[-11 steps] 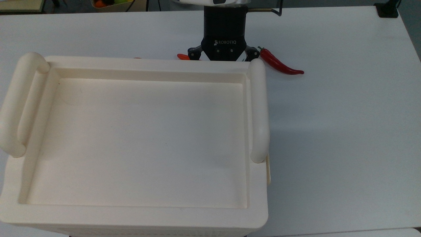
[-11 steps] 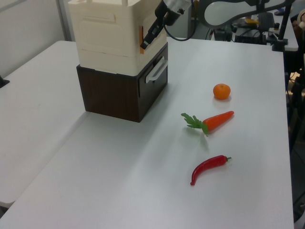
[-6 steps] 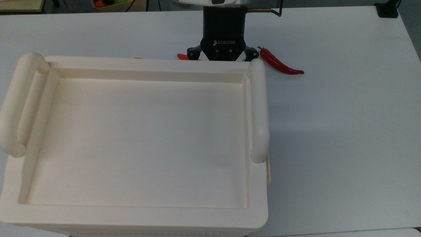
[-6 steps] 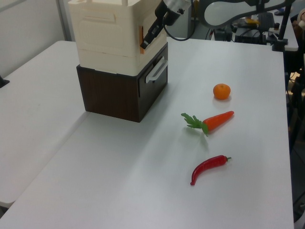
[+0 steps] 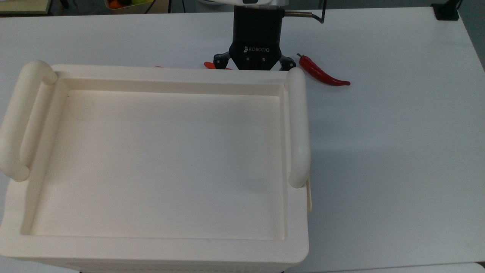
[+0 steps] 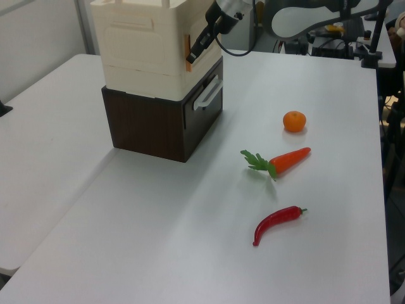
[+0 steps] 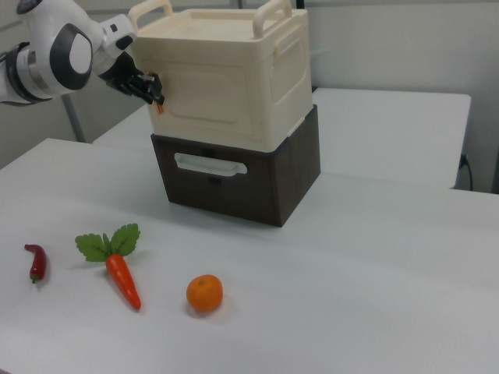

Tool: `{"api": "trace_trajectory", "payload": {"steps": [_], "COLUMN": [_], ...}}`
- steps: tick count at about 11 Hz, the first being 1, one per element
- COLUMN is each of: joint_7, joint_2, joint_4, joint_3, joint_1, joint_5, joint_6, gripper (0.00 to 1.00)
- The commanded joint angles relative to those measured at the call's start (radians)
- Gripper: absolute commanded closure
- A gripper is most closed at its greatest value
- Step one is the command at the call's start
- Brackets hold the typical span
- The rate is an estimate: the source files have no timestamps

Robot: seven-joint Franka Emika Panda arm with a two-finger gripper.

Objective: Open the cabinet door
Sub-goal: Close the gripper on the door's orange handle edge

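Note:
The cabinet (image 7: 234,47) is a large cream box with a recessed top (image 5: 170,74) and two tube handles, stacked on a dark box; the left view shows it at the back left (image 6: 139,50). The cabinet door (image 7: 214,97), the panelled front face, lies flush with the box. A small orange tab (image 7: 158,107) sits at the door's edge on the right view's left, and it also shows in the left view (image 6: 187,44). My gripper (image 7: 150,87) is up against that edge beside the tab (image 6: 192,57). From above, the cabinet rim hides its tips (image 5: 254,66).
A dark brown drawer box (image 7: 234,183) with a white handle (image 6: 207,94) carries the cabinet. On the white table lie a red chilli (image 6: 276,221) (image 5: 322,74), a carrot (image 6: 285,160) and an orange (image 6: 294,121). Open table spreads around them.
My gripper has shifted very slightly to the top view's left, staying at the door's edge. The cabinet and its door have not moved.

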Motion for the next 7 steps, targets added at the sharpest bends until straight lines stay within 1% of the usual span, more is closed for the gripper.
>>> {"api": "trace_trajectory", "payload": {"steps": [1,4,6,7], "joint_7": [0.030,0.029,0.029,0.029], "joint_2": [0.009,-0.003,-0.025,-0.039], "joint_4": [0.008,0.004,-0.007,-0.013], "joint_3": [-0.011,-0.011,-0.011,-0.011], "joint_1": [0.013,0.013,0.014,0.014], "joint_5": [-0.021,-0.020,-0.018,-0.018], "joint_6": [0.025,0.018,-0.001,-0.037], "gripper": [0.84,0.92,0.92,0.92]}}
